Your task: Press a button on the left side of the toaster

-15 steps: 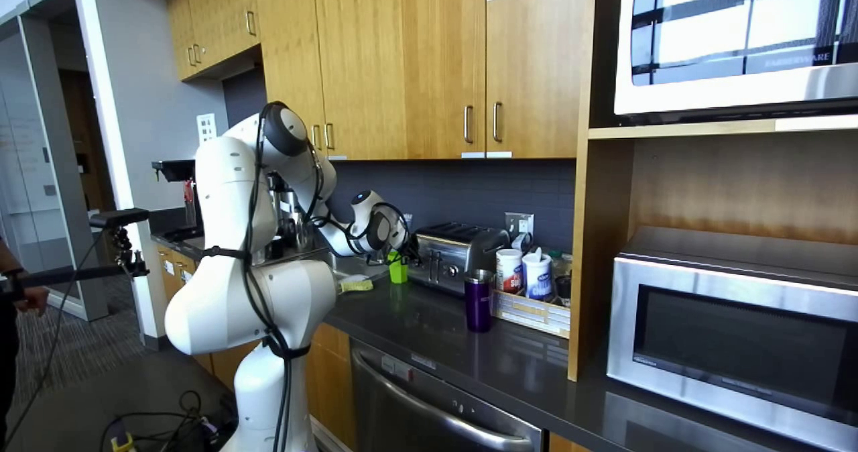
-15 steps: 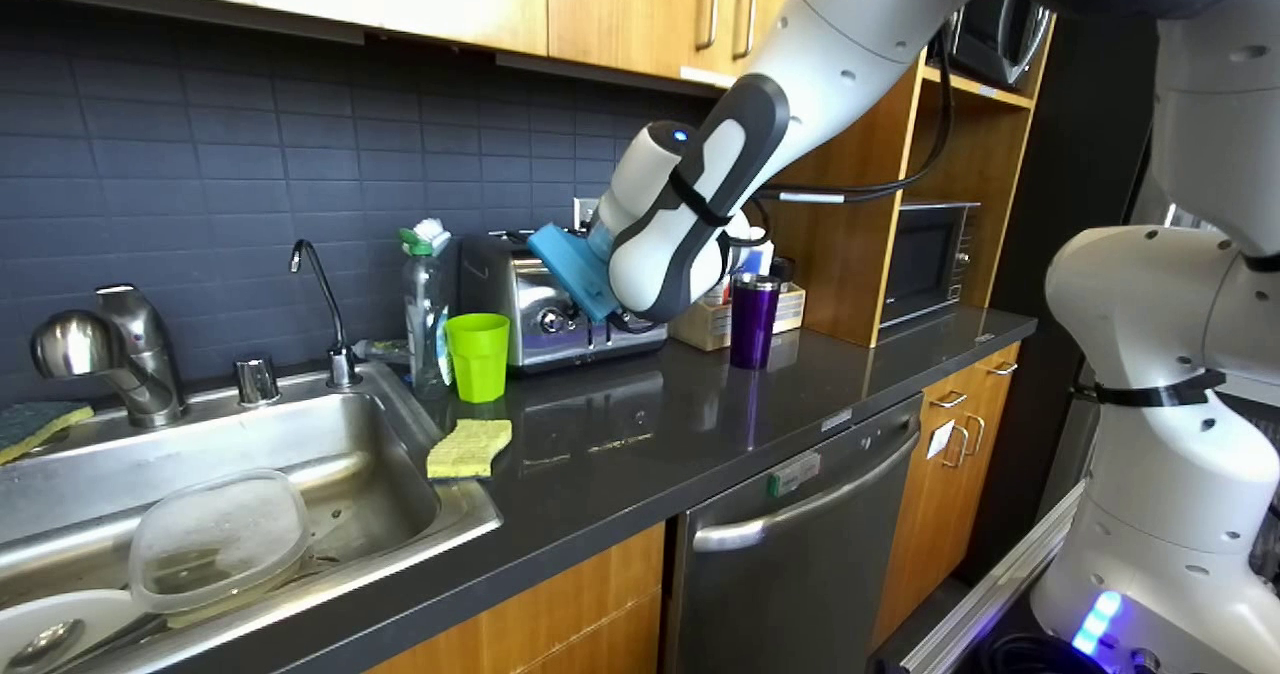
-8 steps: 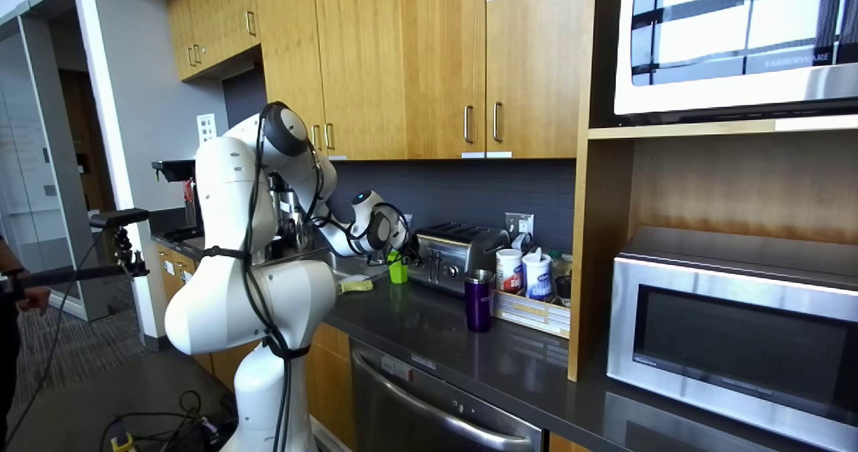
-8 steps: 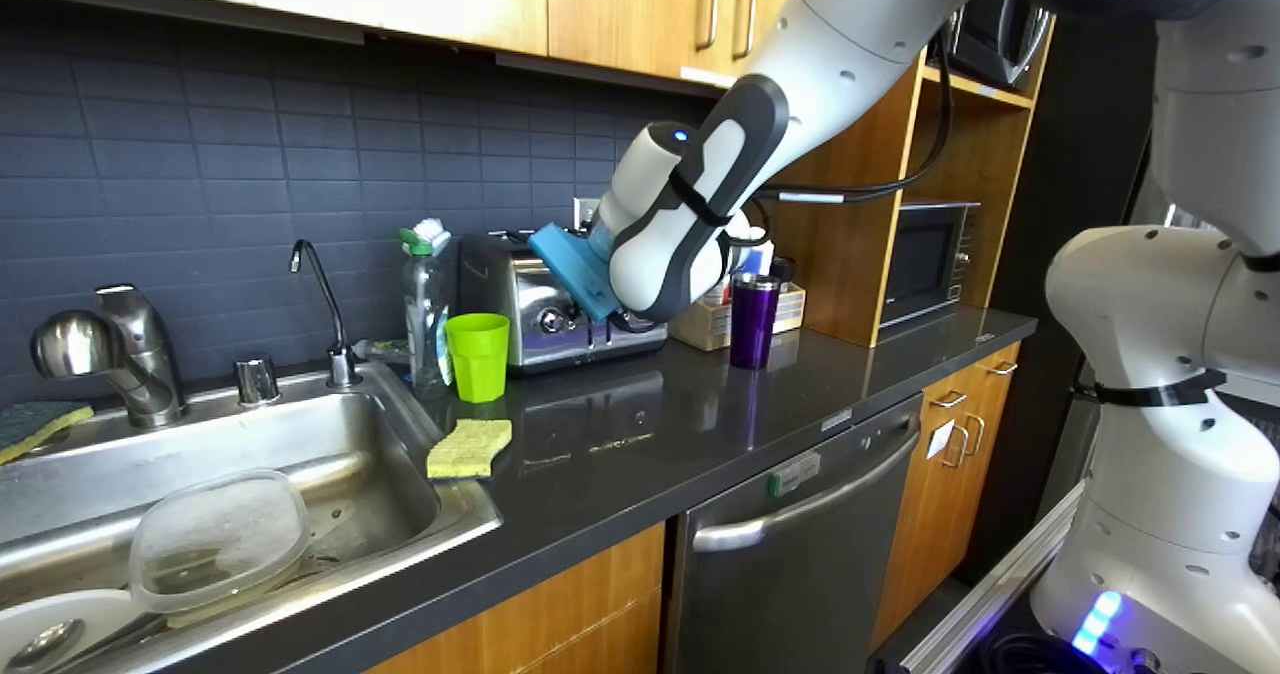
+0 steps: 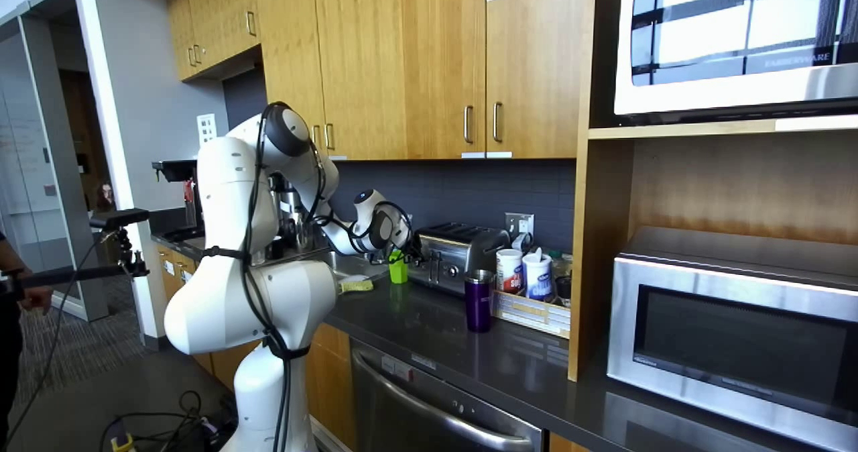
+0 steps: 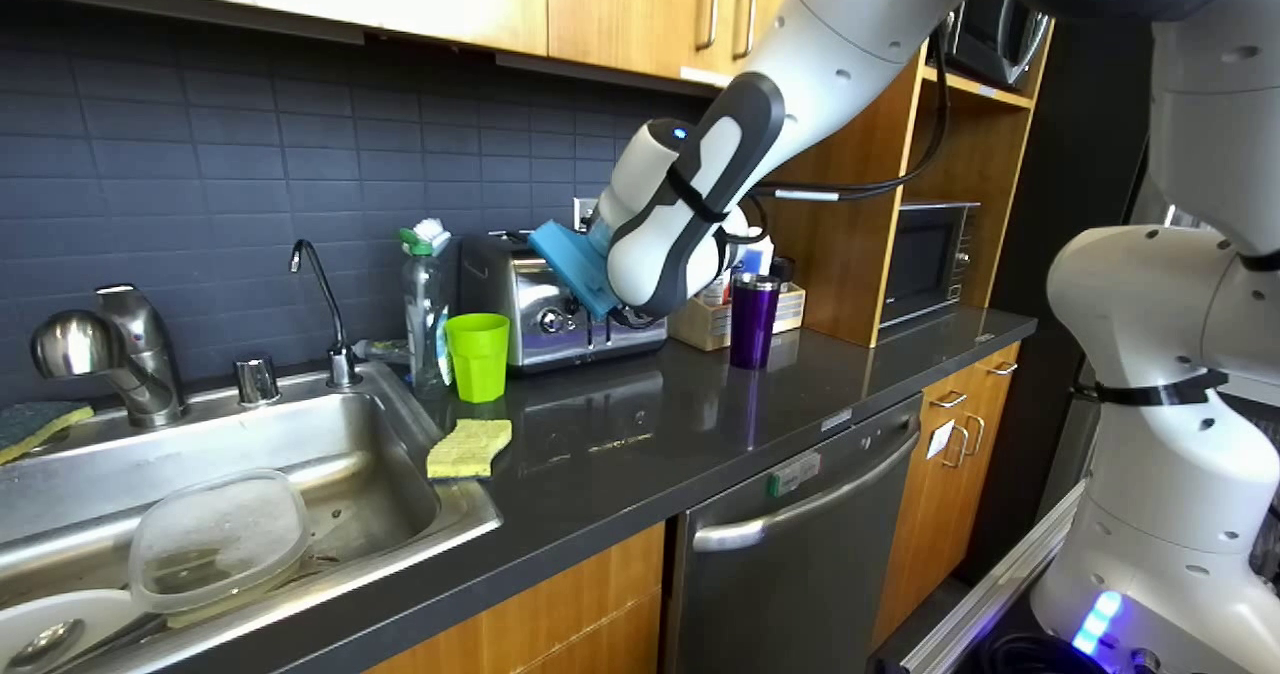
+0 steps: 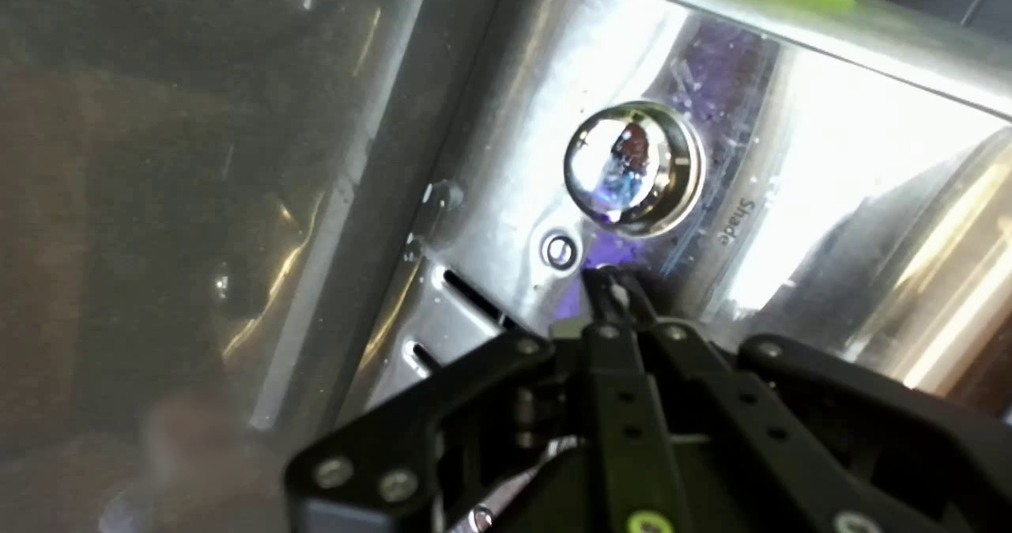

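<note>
Yellow sponge (image 6: 470,449) near left, purple tumbler (image 6: 752,321) near right. Here's the gripper (image 7: 615,281), fingers pinched together on nothing, tips beside a small round button (image 7: 560,251) and the knob (image 7: 628,168) of the toaster (image 5: 456,256); contact, can't tell! It's on the counter (image 6: 620,469), green cup (image 6: 478,357) left, tiled wall (image 6: 220,174) close behind.

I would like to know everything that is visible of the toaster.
The toaster is low and boxy, of silver-looking metal, with a darker, slotted top. Its front has a shiny round knob, the word "Shade", a small round button and narrow slots. It stands upright on the dark counter, near the tiled wall, beside a green cup. The shut gripper is close to its front; whether it touches, I cannot tell.
</note>
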`<state>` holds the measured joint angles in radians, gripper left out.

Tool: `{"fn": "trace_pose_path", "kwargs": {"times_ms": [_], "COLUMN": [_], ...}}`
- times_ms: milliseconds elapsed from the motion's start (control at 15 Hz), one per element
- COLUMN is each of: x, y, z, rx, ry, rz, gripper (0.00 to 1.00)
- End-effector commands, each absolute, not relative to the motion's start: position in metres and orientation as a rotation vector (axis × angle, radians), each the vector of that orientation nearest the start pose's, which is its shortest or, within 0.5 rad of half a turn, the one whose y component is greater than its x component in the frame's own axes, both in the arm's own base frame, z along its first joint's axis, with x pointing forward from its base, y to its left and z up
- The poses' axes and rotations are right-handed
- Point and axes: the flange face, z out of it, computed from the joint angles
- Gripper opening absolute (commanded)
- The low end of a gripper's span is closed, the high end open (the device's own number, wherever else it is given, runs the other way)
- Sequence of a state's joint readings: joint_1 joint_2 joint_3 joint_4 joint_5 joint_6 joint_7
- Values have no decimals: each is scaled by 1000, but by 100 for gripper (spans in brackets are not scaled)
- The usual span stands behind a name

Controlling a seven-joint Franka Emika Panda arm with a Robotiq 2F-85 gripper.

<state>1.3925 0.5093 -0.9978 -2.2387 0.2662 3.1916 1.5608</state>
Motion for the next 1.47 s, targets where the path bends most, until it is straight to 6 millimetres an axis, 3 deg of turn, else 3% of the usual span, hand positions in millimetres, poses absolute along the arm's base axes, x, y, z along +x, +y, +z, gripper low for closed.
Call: {"fn": "trace_pose_path", "kwargs": {"times_ms": [0, 1400], "x": [550, 566], "y": [234, 235], "z": [324, 327], "rx": [-2109, -2126], "ry": [1480, 1474], "rz": [-874, -846], "gripper": [0, 0]}}
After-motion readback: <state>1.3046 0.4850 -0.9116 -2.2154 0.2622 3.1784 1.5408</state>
